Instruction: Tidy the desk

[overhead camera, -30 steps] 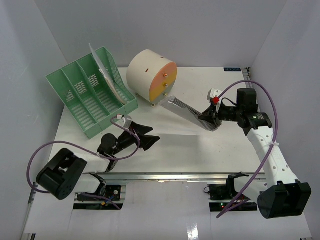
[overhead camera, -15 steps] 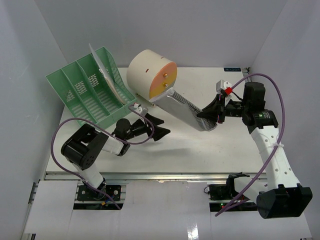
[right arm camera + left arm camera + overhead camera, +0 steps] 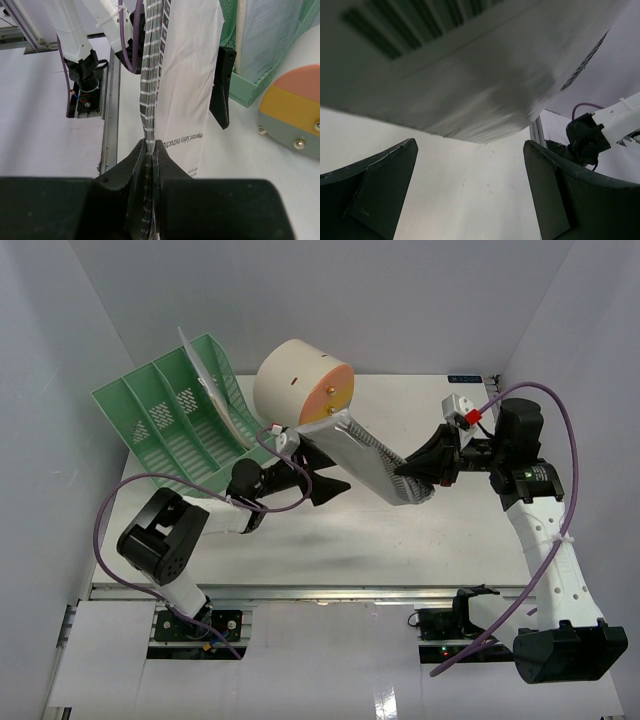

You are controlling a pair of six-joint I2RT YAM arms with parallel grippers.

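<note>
A white booklet (image 3: 365, 453) with a striped edge and printed safety text hangs tilted above the desk (image 3: 400, 540). My right gripper (image 3: 408, 474) is shut on its lower right end; in the right wrist view the booklet (image 3: 187, 75) runs away from the pinched jaws of that gripper (image 3: 150, 145). My left gripper (image 3: 333, 481) stands open at the booklet's left end, just under it, near the drum unit. In the left wrist view the booklet (image 3: 470, 75) fills the top, above the wide-apart fingers (image 3: 385, 175), and nothing lies between them.
A green slotted file rack (image 3: 180, 435) holding a white sheet stands at the back left. A cream drum-shaped drawer unit (image 3: 300, 390) with an orange-yellow face sits just behind the booklet's upper end. The desk's metal rail (image 3: 330, 590) runs along the front.
The right gripper has lifted the booklet higher above the desk. The left arm has swung right and back, bringing its open gripper under the booklet's left end.
</note>
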